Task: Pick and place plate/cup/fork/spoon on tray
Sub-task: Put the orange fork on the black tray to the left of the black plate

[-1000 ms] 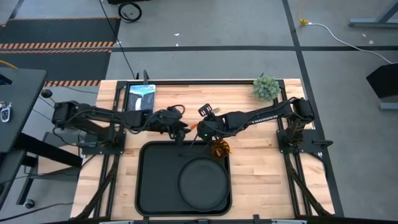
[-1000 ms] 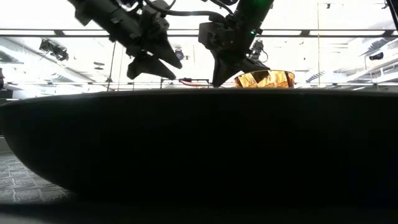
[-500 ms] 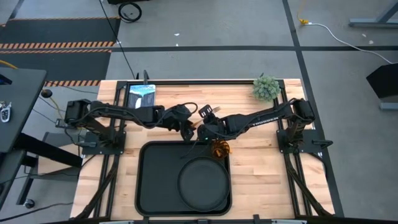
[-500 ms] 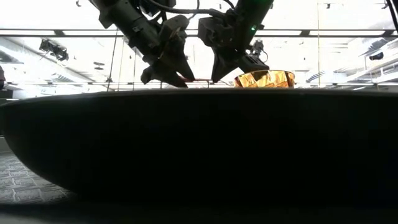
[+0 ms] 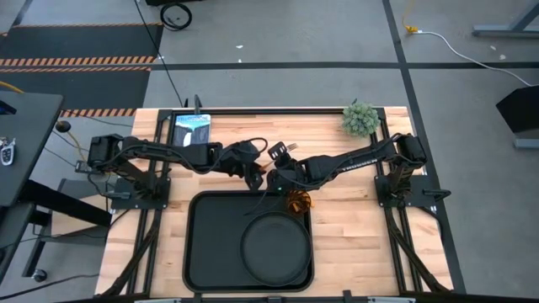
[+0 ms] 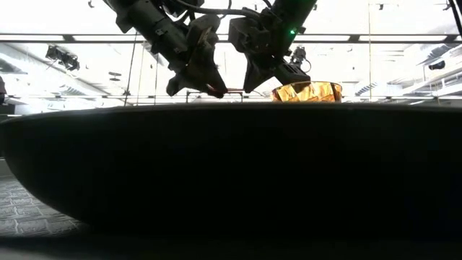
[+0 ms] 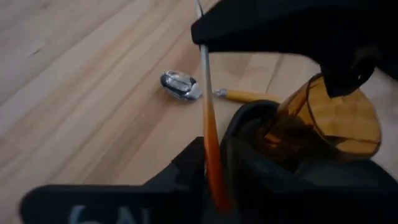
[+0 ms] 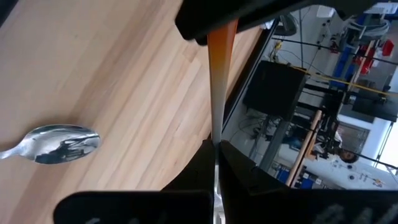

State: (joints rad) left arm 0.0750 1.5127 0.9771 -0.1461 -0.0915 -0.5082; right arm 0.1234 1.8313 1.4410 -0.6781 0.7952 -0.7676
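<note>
While plate (image 5: pixel 274 244) and cup (image 5: pixel 298 202) already sit on the tray (image 5: pixel 202 252), both pincers — left (image 5: pixel 253 179), right (image 5: pixel 271 181) — pinch the fork (image 7: pixel 210 149) between them above the bench (image 5: pixel 362 219) — spoon (image 7: pixel 180 85) lies there, unplaced.

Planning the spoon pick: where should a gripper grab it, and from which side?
Likely mid-handle on the spoon, from straight above with fingers across it. It lies flat on the table. The handle is straight and narrow; the bowl is rounded and shiny, so probably slippery.
</note>
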